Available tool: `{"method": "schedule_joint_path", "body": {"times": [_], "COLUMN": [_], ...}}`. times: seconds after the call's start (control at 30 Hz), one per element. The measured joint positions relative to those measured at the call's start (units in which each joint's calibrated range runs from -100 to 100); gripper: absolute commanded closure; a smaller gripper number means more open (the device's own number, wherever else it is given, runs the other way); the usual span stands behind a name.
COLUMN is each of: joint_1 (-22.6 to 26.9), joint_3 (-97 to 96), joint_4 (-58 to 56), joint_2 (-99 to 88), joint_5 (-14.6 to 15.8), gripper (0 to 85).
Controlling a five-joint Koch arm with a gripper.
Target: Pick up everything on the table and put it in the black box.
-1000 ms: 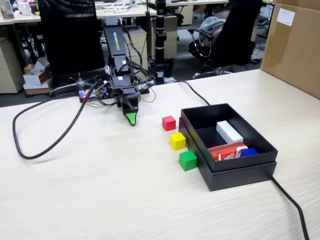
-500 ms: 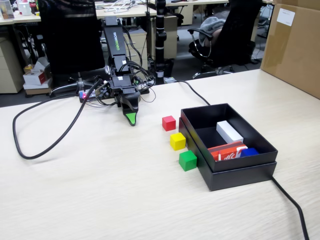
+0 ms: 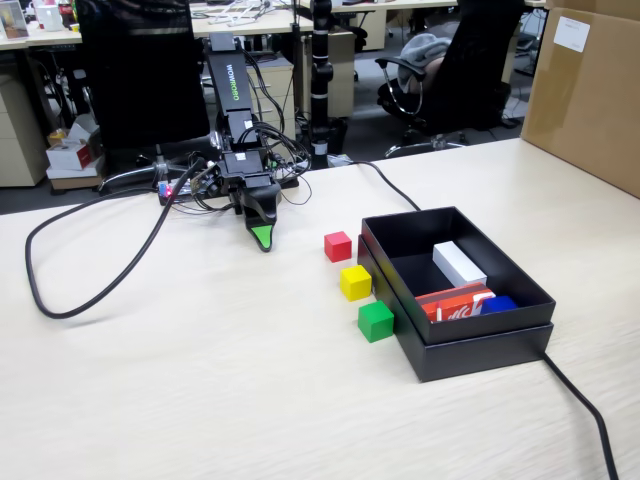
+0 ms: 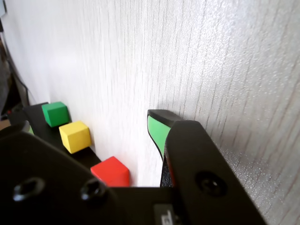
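Cable (image 3: 90,290) first, on the far left of the fixed view, looping black across the pale table (image 3: 200,380). Next we reach the arm, folded low, its gripper (image 3: 262,238) pointing down with the green tip at the tabletop. Both tips show in the wrist view, so we can tell that the jaws are wide apart; nothing sits between them that we can see. Moving right, we find the red cube (image 3: 338,245), the yellow cube (image 3: 355,282) and the green cube (image 3: 376,321), lined up on the table just beside the black box (image 3: 480,350). In the box we see a white block (image 3: 459,263) and a red-and-white carton (image 3: 455,303). Far right stands a brown carton (image 3: 590,100).

In the wrist view, the green cube (image 4: 55,114), yellow cube (image 4: 75,136) and red cube (image 4: 111,172) lie left of the gripper (image 4: 158,127).
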Motion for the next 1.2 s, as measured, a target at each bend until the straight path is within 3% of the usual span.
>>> {"method": "schedule_joint_path", "body": {"times": [0.67,0.83,1.1,1.2], "joint_1": [0.7,1.3,4.5,5.9], "joint_3": [0.7,6.7,23.6,28.5], "joint_4": [-0.9,-10.1,-37.7,-42.9], "joint_2": [0.0,0.0,0.9,0.9], "joint_5": [0.2,2.5,8.3,10.0], "gripper": [38.2,38.3,38.3,38.4]}}
